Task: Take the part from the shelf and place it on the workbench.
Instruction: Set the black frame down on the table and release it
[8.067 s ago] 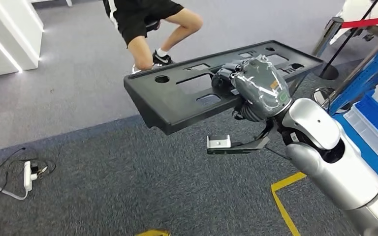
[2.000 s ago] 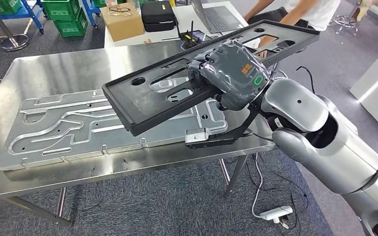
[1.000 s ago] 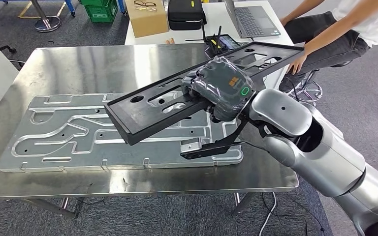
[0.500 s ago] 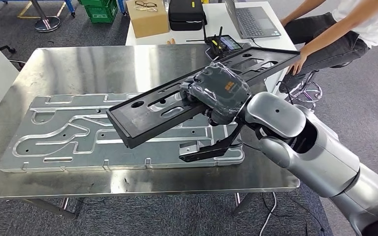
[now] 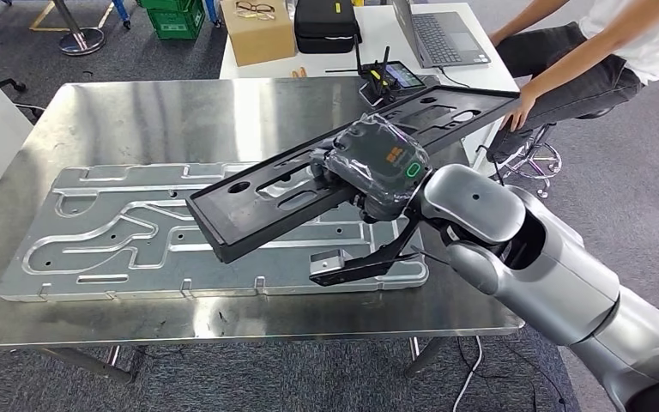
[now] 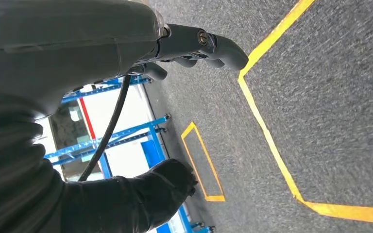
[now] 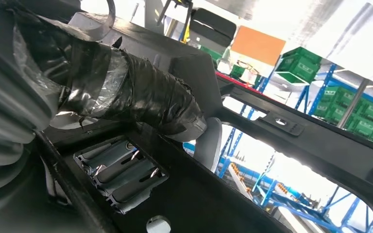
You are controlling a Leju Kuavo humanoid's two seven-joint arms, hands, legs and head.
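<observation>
The steel desk (image 5: 137, 112) is now squarely framed, where bare carpet was seen eight seconds back, so the carry looks nearly done. A grooved metal plate (image 5: 111, 232) is laid across it. The long black part (image 5: 249, 202) is held tilted above that plate, gripped mid-length by the right hand (image 5: 377, 163), lower than a second ago. The left hand (image 6: 189, 43) is hung over the floor, its fingers open and empty. A seated person (image 5: 583, 60) and a laptop (image 5: 438, 34) are seen behind.
</observation>
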